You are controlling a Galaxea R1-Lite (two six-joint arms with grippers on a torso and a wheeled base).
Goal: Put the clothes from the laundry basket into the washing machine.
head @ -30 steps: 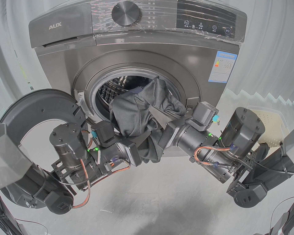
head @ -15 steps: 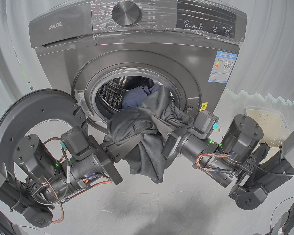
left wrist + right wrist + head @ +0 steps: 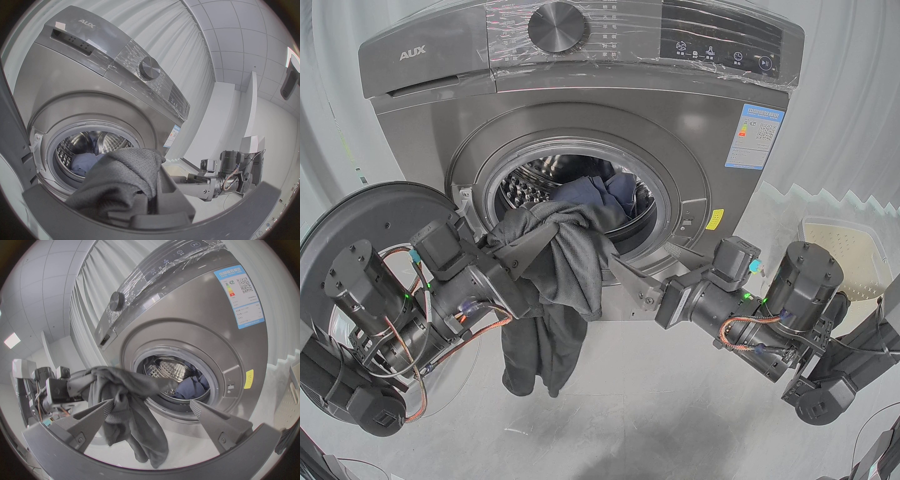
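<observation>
A dark grey garment (image 3: 569, 262) is draped over my left gripper (image 3: 547, 231), which is shut on it just in front of the washing machine's round opening (image 3: 575, 200). One end lies on the opening's lower rim and the rest hangs down above the floor. In the left wrist view the garment (image 3: 125, 175) covers most of the left gripper (image 3: 150, 200). My right gripper (image 3: 644, 265) stands open and holds nothing, below and to the right of the opening; its fingers (image 3: 107, 407) are spread wide. Blue clothes (image 3: 600, 190) lie inside the drum.
The washer door (image 3: 375, 219) hangs open at the left, behind my left arm. A cream perforated laundry basket (image 3: 850, 250) stands on the floor at the right of the machine. Bare grey floor (image 3: 650, 400) lies in front of it.
The right gripper let go of the grey garment and drew back down to the right. The left gripper swung left and up with it, and the garment now hangs down from that gripper.
</observation>
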